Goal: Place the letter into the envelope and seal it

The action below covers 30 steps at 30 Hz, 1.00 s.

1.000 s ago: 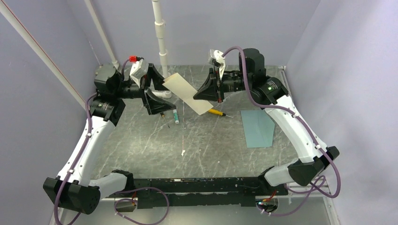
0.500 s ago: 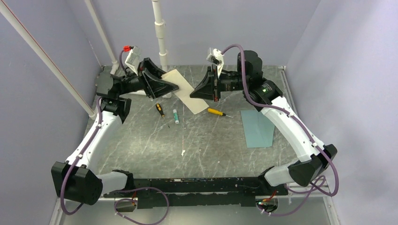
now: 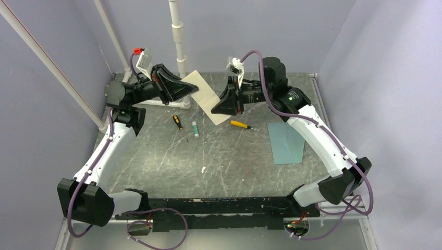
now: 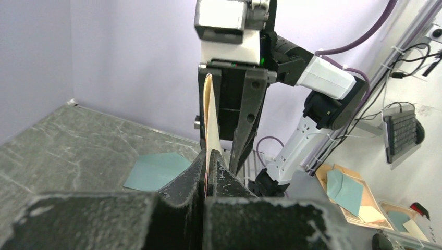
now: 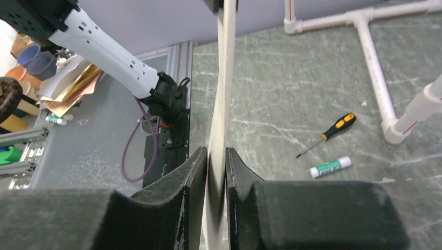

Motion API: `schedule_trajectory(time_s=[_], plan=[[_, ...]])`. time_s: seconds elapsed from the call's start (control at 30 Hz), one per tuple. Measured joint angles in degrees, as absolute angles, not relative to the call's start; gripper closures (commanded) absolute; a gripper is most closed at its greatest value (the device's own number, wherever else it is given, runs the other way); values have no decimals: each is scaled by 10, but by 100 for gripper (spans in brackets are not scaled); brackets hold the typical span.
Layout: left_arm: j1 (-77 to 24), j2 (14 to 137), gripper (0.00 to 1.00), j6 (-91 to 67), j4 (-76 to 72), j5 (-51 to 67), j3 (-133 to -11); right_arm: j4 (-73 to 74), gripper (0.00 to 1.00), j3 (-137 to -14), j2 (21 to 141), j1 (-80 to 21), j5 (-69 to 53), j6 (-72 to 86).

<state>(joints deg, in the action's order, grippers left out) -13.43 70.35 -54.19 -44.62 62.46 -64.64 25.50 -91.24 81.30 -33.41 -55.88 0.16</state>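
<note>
The letter (image 3: 206,99), a cream sheet, hangs in the air at the back middle of the table, between both grippers. My left gripper (image 3: 190,92) is shut on its left end; in the left wrist view the jaws press the sheet's edge (image 4: 210,125) at the left gripper (image 4: 208,162). My right gripper (image 3: 218,108) is at the sheet's lower right end. In the right wrist view the right gripper (image 5: 216,156) has its jaws a little apart, with the letter (image 5: 225,78) loose between them. The teal envelope (image 3: 285,141) lies flat on the table at the right, also seen as the envelope (image 4: 156,171).
A yellow screwdriver (image 3: 240,124), a black-and-orange screwdriver (image 3: 178,122) and a glue stick (image 3: 195,129) lie on the table under the letter. A white pipe stand (image 3: 180,41) rises at the back. Side walls close in left and right.
My left gripper has swung up to the letter's left end and shut on it. The right gripper's jaws have parted slightly from the sheet.
</note>
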Motion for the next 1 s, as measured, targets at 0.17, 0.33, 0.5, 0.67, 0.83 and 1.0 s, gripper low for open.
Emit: schedule_trajectory(time_s=[0.17, 0.33, 0.5, 0.67, 0.83, 1.0], plan=[[-134, 692, 97, -501, -402, 614, -650, 320, 100, -916, 822, -334, -559, -32], [-136, 687, 35, -463, -354, 614, -665, 334, 100, -920, 820, -334, -555, -39], [-135, 681, 15, -432, -276, 564, -681, 290, 100, -904, 809, -334, -488, -14], [-136, 660, 15, -385, -101, 378, -698, 260, 100, -900, 809, -340, -331, -14], [-136, 658, 16, -365, 44, 245, -736, 265, 100, -910, 837, -381, -165, -74], [-136, 668, 14, -389, 108, 219, -780, 265, 100, -910, 864, -453, -4, -146]])
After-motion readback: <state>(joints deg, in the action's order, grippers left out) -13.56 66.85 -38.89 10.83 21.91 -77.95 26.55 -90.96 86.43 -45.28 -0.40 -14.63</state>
